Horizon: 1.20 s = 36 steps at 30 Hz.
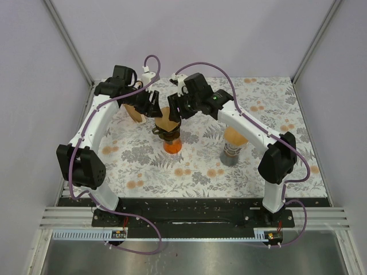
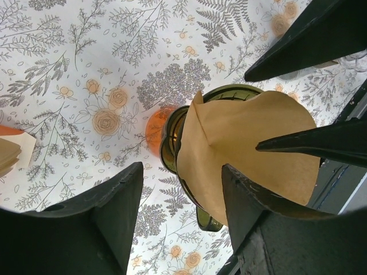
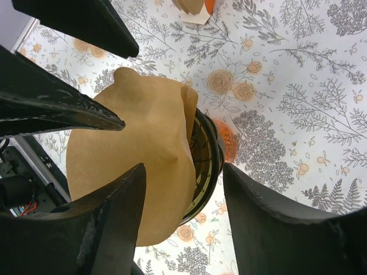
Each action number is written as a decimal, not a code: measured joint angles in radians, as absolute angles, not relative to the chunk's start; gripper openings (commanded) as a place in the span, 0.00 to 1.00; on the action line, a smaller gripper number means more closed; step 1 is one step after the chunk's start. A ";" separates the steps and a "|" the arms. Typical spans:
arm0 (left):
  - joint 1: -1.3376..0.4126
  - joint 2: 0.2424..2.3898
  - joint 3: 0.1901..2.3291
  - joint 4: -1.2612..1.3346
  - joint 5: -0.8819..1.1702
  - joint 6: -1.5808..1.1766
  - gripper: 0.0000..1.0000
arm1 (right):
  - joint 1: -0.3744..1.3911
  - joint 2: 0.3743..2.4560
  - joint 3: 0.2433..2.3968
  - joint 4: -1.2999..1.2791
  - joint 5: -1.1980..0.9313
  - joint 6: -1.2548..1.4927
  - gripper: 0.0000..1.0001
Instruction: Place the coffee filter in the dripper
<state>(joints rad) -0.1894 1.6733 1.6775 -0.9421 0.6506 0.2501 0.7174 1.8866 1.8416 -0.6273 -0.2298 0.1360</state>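
The dark olive-green dripper point(image 1: 170, 135) stands on an orange cup point(image 1: 172, 146) at mid table. A brown paper coffee filter point(image 1: 166, 120) sits in it, tilted and sticking well above the rim. My left gripper point(image 1: 150, 106) is open just left of the filter, and my right gripper point(image 1: 179, 106) is open just right of it. In the left wrist view the filter point(image 2: 252, 143) fills the dripper point(image 2: 170, 143) in front of my open gripper point(image 2: 182, 169). In the right wrist view the filter point(image 3: 137, 154) leans out of the dripper point(image 3: 210, 160), with my gripper point(image 3: 183, 167) open over it.
A stack of brown filters point(image 1: 135, 113) lies at the back left, behind my left gripper, and shows in the left wrist view point(image 2: 10, 153). A grey cup with a brown cone on it point(image 1: 231, 149) stands to the right. White walls close the table on three sides.
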 measured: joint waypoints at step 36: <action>-0.020 1.575 1.592 -0.932 0.672 0.075 0.64 | 0.869 2.087 2.130 -0.869 -0.182 -0.132 0.00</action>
